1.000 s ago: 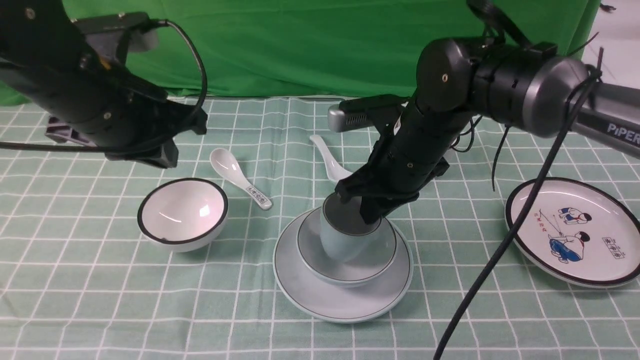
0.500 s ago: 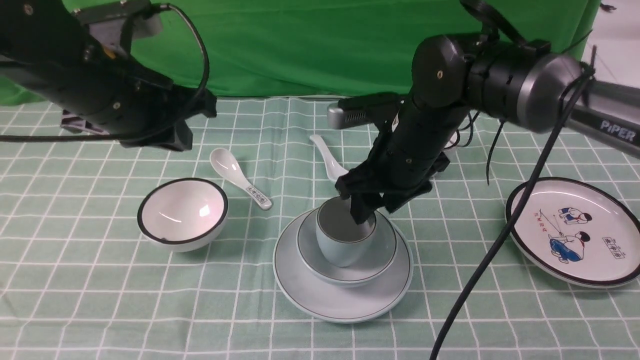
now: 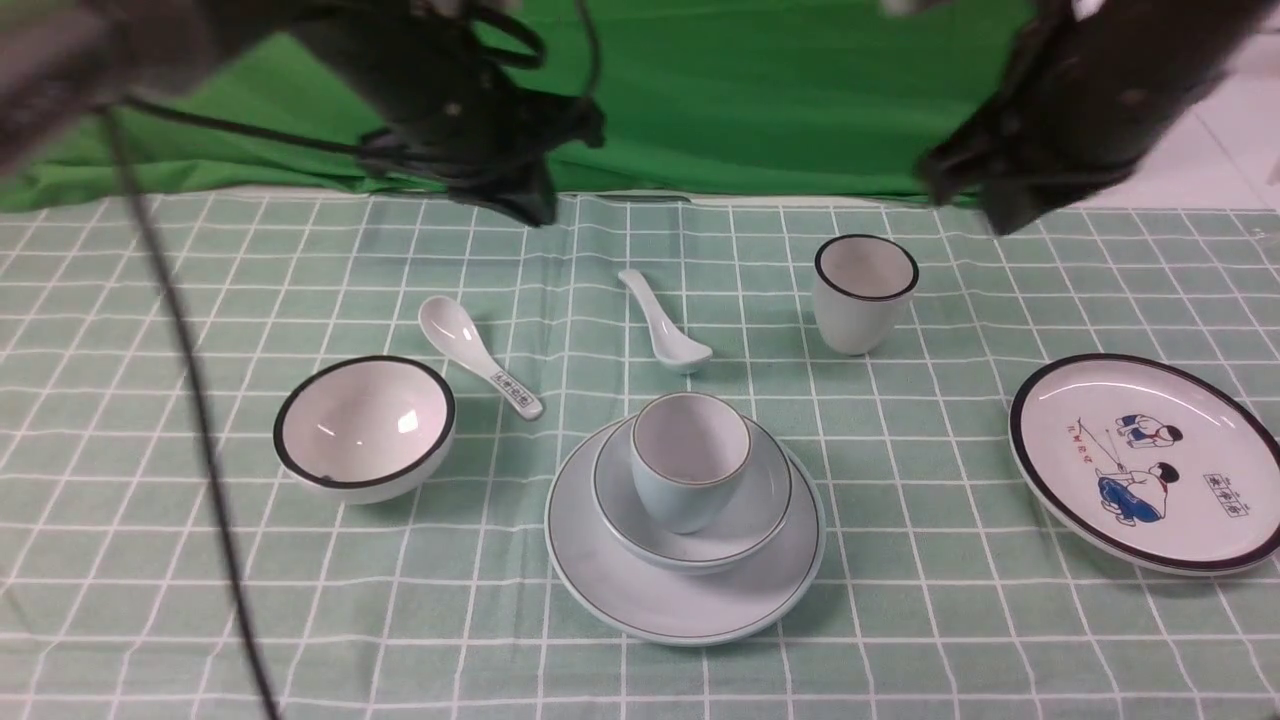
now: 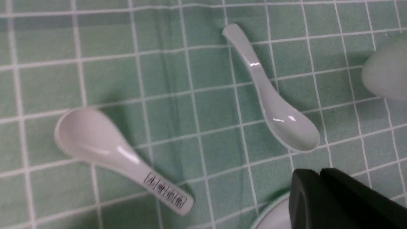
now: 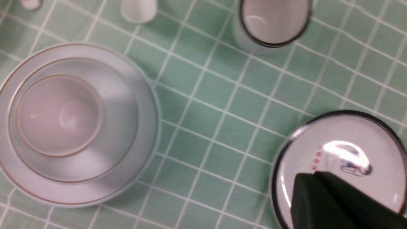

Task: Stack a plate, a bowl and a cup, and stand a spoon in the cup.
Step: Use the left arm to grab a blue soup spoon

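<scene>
Sitting nearest on the checked cloth [image 3: 200, 600], the plate [image 3: 690, 610] carries the bowl [image 3: 765, 510], and the cup [image 3: 690, 470] stands upright inside the bowl. Just beyond this stack of 3 the spoon [image 3: 665, 325] lies flat, scoop end toward the plate, not touching it. Farther back the left gripper [image 4: 314, 174] and the right gripper [image 5: 313, 181] hang over the cloth, each with its 2 fingers pressed together on nothing.

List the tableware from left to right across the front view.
Black-rimmed bowl → patterned spoon → pale plate with pale bowl and pale cup stacked on it → black-rimmed cup → cartoon plate. The plain spoon lies behind the stack, so it is left out.
</scene>
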You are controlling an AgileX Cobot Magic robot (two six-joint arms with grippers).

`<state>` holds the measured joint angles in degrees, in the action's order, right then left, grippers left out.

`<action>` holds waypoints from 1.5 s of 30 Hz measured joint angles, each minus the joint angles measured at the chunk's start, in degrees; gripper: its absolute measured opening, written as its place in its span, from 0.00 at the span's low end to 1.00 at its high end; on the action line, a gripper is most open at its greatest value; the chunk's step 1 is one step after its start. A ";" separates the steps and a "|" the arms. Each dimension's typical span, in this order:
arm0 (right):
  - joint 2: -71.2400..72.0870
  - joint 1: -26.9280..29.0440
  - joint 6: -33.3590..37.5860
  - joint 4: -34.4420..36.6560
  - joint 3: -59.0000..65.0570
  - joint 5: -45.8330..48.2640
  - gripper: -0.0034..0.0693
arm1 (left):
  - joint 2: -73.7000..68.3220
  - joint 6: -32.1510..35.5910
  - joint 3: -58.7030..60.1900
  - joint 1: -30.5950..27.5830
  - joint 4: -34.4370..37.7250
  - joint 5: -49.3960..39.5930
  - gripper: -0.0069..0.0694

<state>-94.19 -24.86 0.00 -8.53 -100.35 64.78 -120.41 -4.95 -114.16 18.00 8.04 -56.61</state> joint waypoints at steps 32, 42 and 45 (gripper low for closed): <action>14.13 4.07 -2.53 -0.39 14.45 -0.08 0.16 | -27.49 -1.00 -22.65 2.94 -2.00 6.11 0.70; 14.13 4.07 -2.48 -0.39 14.45 -0.08 0.17 | -28.15 1.81 -23.00 2.94 -2.61 6.44 0.30; 14.13 4.07 -2.48 -0.39 14.45 -0.08 0.17 | -28.06 1.81 -23.13 2.94 -3.72 5.30 0.15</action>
<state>-80.06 -20.79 -2.47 -8.91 -85.90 64.70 -148.48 -3.13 -137.30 20.94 4.32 -51.30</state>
